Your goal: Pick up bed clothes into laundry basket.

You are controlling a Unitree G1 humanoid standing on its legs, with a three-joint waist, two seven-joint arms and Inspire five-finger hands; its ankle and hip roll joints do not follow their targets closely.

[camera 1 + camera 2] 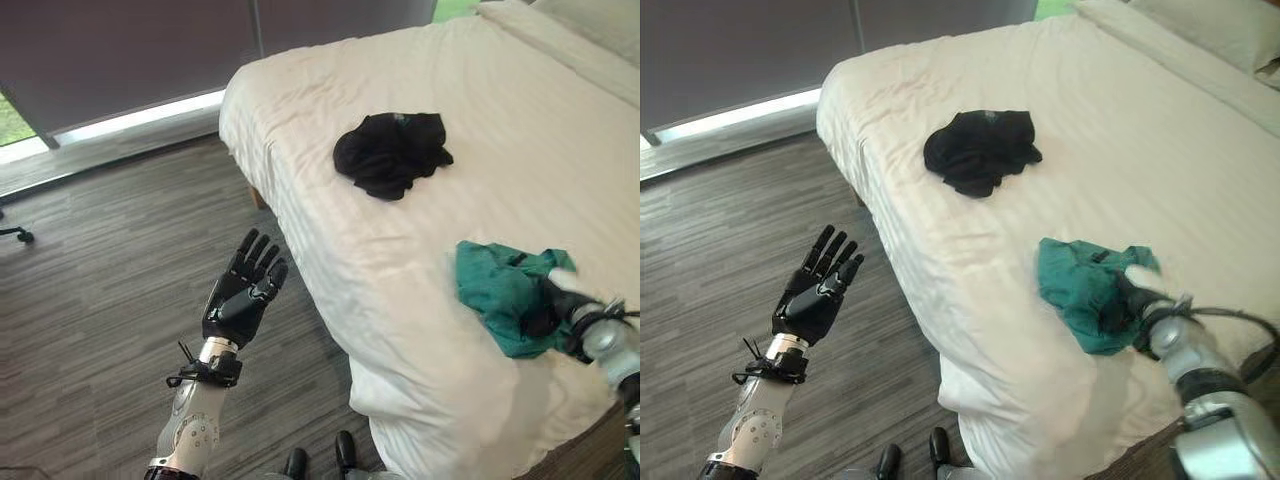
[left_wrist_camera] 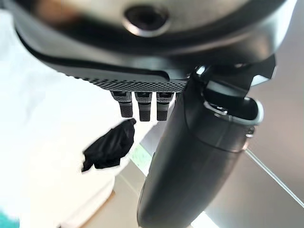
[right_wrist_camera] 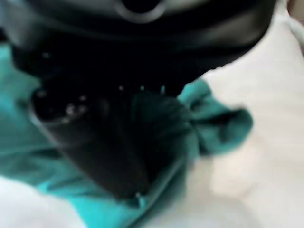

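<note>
The right hand [image 1: 560, 305] is buried in a crumpled teal garment [image 1: 500, 295] near the bed's [image 1: 330, 230] front edge; I cannot tell how its fingers are set. A black garment [image 1: 390, 152] lies bunched farther up the white sheet, well apart from the teal one. The left hand [image 1: 243, 290] hangs over the wooden floor [image 1: 110, 270], fingers straight and spread. No writing is readable.

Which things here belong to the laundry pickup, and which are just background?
Job:
green garment, under the right hand
black garment, loose on the bed
left hand, open over the floor

Background:
bed
pillow
wood floor
</note>
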